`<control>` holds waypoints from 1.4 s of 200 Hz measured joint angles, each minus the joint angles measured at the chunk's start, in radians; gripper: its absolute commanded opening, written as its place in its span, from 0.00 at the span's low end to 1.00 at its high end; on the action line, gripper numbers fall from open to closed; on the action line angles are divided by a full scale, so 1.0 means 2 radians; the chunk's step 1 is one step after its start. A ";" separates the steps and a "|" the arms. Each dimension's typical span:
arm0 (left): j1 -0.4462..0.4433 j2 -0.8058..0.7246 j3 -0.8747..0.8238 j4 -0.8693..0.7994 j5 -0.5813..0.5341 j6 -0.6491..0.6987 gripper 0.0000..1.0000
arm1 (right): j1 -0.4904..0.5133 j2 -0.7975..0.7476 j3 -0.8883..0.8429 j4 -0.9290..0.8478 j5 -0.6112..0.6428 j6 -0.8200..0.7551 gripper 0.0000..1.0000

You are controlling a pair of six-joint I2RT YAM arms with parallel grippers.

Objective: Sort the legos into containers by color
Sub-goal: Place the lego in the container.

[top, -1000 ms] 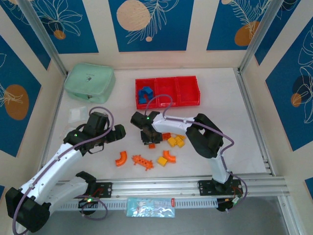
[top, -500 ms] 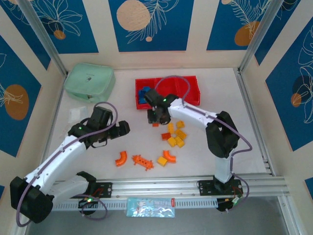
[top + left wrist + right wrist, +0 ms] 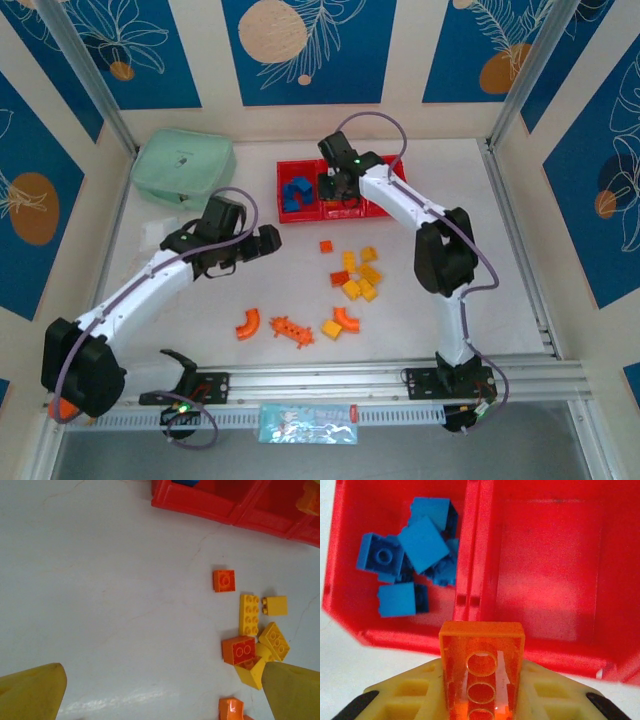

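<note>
Right gripper [image 3: 481, 690] clenches an orange rectangular plastic brick [image 3: 481, 645] by the red plastic tray [image 3: 545, 647] rim, lower centre; left gripper [image 3: 162, 692] gapes above open white table [image 3: 100, 580]

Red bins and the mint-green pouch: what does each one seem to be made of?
The red bins look like hard moulded plastic with a semi-gloss finish, going by the crisp dividing ribs and the soft light patches on the floor. The mint-green pouch looks like soft matte fabric, possibly coated textile, going by its rounded, puffy corners. The exact material stays unclear.
</note>
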State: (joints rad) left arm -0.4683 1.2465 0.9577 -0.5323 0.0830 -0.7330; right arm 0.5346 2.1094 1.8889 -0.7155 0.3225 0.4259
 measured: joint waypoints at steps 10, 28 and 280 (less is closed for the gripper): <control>0.000 0.010 0.002 0.008 0.002 0.000 0.99 | -0.005 0.015 0.016 -0.002 0.000 -0.006 0.32; 0.000 0.024 0.007 0.016 0.008 0.000 0.99 | -0.013 0.036 0.039 -0.003 0.002 -0.017 0.32; -0.002 -0.087 -0.069 -0.004 -0.005 -0.028 0.99 | 0.025 -0.091 -0.193 -0.010 -0.069 -0.030 0.68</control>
State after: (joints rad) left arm -0.4725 1.0718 0.8200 -0.5396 0.0731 -0.7898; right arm 0.5838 1.9282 1.5028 -0.7364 0.1848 0.3660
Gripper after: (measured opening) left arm 0.994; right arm 0.674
